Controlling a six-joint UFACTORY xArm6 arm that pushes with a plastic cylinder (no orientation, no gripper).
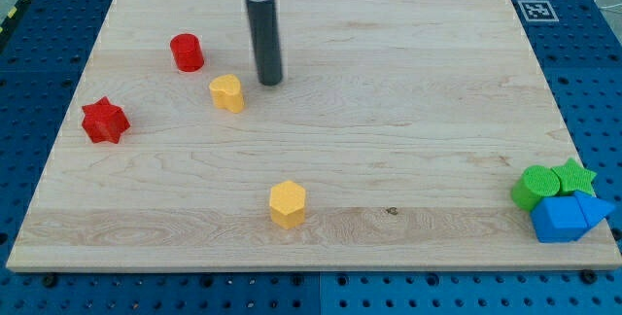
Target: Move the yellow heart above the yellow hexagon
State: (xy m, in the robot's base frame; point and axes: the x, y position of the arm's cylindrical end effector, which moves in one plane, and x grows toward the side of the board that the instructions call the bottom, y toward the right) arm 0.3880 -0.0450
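The yellow heart [226, 92] lies in the upper left part of the wooden board [389, 159]. The yellow hexagon [288, 204] stands lower down, near the board's bottom edge and a little to the right of the heart. My tip [270, 82] rests on the board just to the right of the yellow heart and slightly above it, with a small gap between them. The dark rod rises from the tip toward the view's top.
A red cylinder [187, 52] stands up and left of the heart. A red star [105, 121] lies near the left edge. At the bottom right corner sit a green cylinder [533, 188], a green star [575, 175] and two blue blocks [564, 218].
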